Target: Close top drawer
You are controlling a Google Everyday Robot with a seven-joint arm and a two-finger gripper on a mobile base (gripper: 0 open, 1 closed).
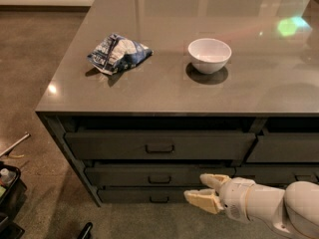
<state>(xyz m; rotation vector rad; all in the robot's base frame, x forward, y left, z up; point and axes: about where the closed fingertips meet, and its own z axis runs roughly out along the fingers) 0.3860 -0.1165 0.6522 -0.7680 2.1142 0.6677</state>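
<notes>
The top drawer is a wide dark grey front with a small bar handle, just under the countertop, with a dark gap above it. My gripper is low at the right, in front of the lower drawers and below the top drawer. Its two tan fingers point left and stand apart, holding nothing. It touches no drawer that I can see.
A blue and white snack bag and a white bowl sit on the grey countertop. Two narrower drawers lie below the top one. A neighbouring drawer is at the right. Loose gear lies on the floor at the left.
</notes>
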